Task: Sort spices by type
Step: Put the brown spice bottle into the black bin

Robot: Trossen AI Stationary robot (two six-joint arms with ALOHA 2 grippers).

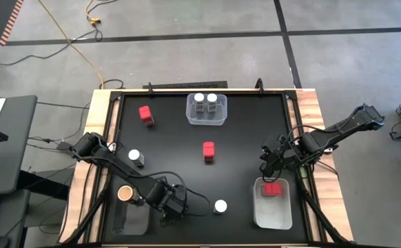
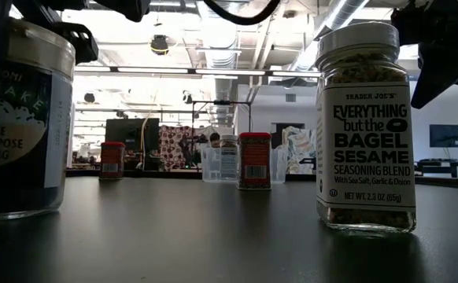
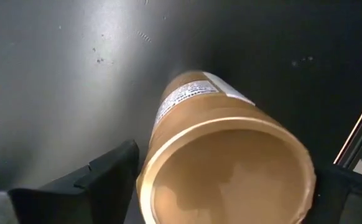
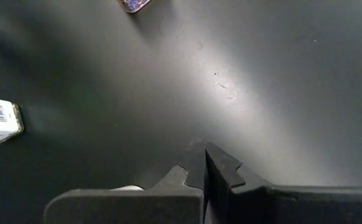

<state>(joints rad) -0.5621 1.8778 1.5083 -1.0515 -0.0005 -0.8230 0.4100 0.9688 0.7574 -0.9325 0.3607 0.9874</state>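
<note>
A jar with a round tan lid [image 1: 125, 193] stands upright on the black table near its front left. In the left wrist view my left gripper [image 3: 231, 173] is open and points down over this jar [image 3: 227, 168]. One finger [image 3: 100, 180] stands on each side of the lid, close to it. Two white-lidded jars stand loose, one further back at the left [image 1: 136, 158] and one at the front middle [image 1: 220, 205]. Red boxes stand at the back left [image 1: 146, 115] and in the middle [image 1: 209, 151]. My right gripper [image 4: 204, 163] is shut and hangs over the table's right side.
A clear bin [image 1: 207, 118] at the back holds two white-lidded jars. Another bin [image 1: 273, 213] at the front right holds a red box [image 1: 274, 189]. A third clear bin [image 1: 135, 219] lies to the left of the jar under my left gripper. Cables trail from the left arm.
</note>
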